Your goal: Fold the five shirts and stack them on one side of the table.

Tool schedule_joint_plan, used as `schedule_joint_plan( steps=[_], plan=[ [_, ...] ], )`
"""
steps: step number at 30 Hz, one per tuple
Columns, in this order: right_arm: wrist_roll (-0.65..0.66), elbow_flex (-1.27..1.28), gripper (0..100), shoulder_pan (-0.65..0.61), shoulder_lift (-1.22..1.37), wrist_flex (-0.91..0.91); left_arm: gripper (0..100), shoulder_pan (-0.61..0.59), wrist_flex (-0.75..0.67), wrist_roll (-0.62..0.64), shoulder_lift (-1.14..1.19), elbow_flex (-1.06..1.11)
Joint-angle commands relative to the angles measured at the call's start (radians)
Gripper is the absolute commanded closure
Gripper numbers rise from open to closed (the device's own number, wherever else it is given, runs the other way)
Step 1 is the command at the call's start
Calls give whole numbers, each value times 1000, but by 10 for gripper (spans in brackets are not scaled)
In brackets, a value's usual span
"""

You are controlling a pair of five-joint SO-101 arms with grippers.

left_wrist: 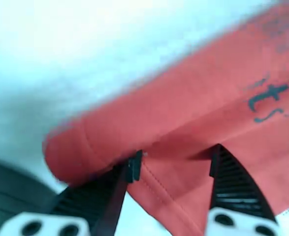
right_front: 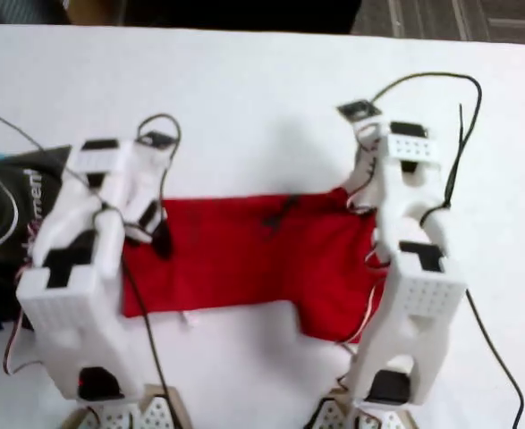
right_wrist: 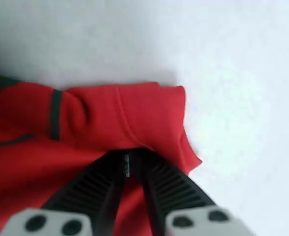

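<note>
A red shirt (right_front: 244,255) lies flat across the middle of the white table (right_front: 262,89), folded into a long band. In the left wrist view, dark lettering shows on the red shirt (left_wrist: 193,108). My left gripper (left_wrist: 174,164) is open over the shirt's left end, its two black fingers straddling a hemmed edge. In the high view the left gripper (right_front: 159,234) is down at that end. My right gripper (right_wrist: 135,164) is shut on a bunched fold of the red shirt (right_wrist: 114,113) at its right end. In the high view the right gripper (right_front: 365,195) sits at the shirt's far right corner.
A black shirt with white print (right_front: 12,219) lies at the table's left edge beside the left arm; its dark cloth (left_wrist: 6,191) also shows in the left wrist view. Cables (right_front: 450,98) loop over the right arm. Bare table lies beyond the red shirt.
</note>
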Motion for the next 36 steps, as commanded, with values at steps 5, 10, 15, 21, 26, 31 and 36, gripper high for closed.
schedule_joint_plan(
  steps=[5, 10, 15, 21, 26, 31, 36],
  plan=[
    [2, -48, 974, -15, -140, 35, 736, -23, 101, -2, 20, -180],
    [2, -46, 955, -93, -338, 96, 736, -21, 235, -3, 20, -328],
    [3, -38, 854, -151, -501, 229, 736, -21, 385, -2, 20, -450],
    [144, 170, 926, -252, -743, 367, 736, -21, 422, 2, -83, -490],
    [229, 609, 889, -320, -1030, 329, 736, -5, 374, -3, -307, -348],
    [232, 965, 821, -352, -1262, 220, 736, -6, 230, -3, -540, -33],
    [233, 1178, 772, -423, -1372, 148, 736, -6, 135, 0, -677, 236]
  ],
)
